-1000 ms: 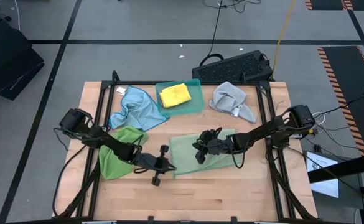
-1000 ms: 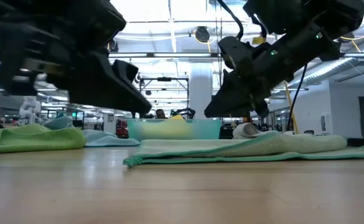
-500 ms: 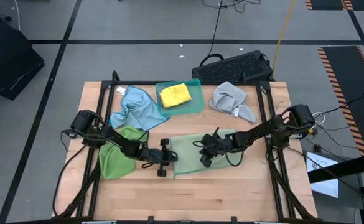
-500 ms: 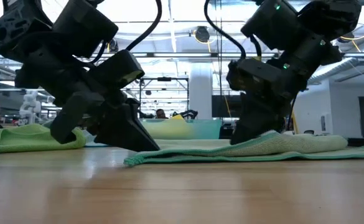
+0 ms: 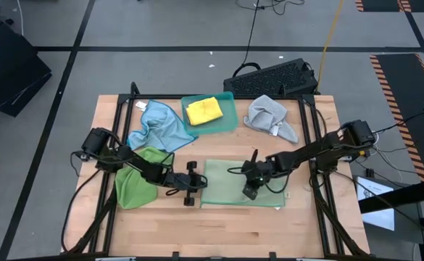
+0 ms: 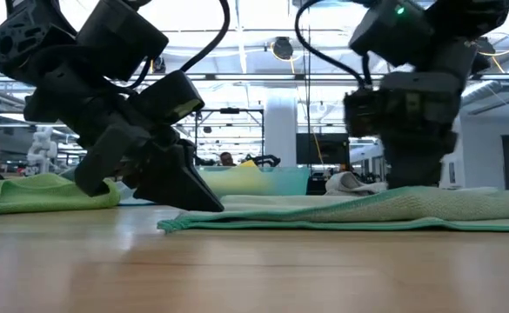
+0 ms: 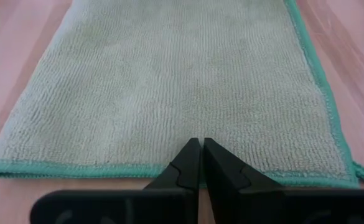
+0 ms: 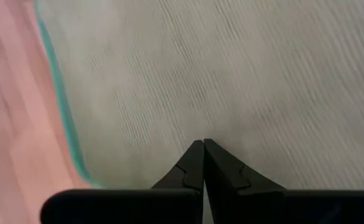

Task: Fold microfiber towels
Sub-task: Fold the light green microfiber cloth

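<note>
A teal tray sits at the wooden table's far edge, a black case behind it.

High cam slanting down on the whole table; low cam level across it; my wrist cams close over the pale green towel, which all share.

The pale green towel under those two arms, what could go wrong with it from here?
The left gripper pins the pale green towel at its left edge, shut; if it slips off, the flat cloth may bunch. The right gripper presses on the cloth with shut fingers, so sliding could drag it askew. Pushed left, the towel may meet the crumpled green towel nearby.
</note>
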Motion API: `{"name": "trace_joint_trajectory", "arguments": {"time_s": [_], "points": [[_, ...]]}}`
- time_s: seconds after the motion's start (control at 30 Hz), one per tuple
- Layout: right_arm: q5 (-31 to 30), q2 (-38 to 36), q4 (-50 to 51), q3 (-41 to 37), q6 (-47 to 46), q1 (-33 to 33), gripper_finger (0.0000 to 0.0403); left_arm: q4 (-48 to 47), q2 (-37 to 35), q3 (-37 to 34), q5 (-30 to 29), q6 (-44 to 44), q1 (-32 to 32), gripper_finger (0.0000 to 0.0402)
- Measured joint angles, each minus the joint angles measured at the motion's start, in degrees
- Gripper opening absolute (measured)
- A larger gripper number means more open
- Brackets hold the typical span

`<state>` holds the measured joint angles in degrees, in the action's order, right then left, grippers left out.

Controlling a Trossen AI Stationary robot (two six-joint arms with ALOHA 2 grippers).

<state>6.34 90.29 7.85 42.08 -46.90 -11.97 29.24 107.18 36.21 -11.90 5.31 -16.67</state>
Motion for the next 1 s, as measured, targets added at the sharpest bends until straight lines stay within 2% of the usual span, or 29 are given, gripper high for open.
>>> {"name": "trace_joint_trajectory", "arguments": {"time_s": [0.2, 0.37, 0.5, 0.6, 1.0], "points": [[-1.4, -5.2, 3.3, 0.0, -3.3, -3.4, 0.0002, -1.4, 0.0, -0.1, 0.1, 0.9, 0.0, 0.0026], [-7.3, -5.9, 4.8, 0.0, -5.3, -6.7, 0.0002, -1.3, 0.1, -0.1, 0.1, 0.9, 0.0, 0.0026], [-12.1, -5.2, 0.8, 0.0, -5.4, -6.7, 0.0002, -1.0, 0.1, -0.2, 0.1, 0.7, 0.0, 0.0026], [-12.3, -5.3, -1.3, 0.1, -4.6, -6.6, 0.0002, -1.0, 0.1, -0.2, 0.2, 1.0, 0.0, 0.0026], [-10.3, -4.1, 0.7, 0.0, -4.9, -7.0, 0.0002, -1.0, 0.1, -0.2, 0.3, 1.5, 0.0, 0.0026]]}}
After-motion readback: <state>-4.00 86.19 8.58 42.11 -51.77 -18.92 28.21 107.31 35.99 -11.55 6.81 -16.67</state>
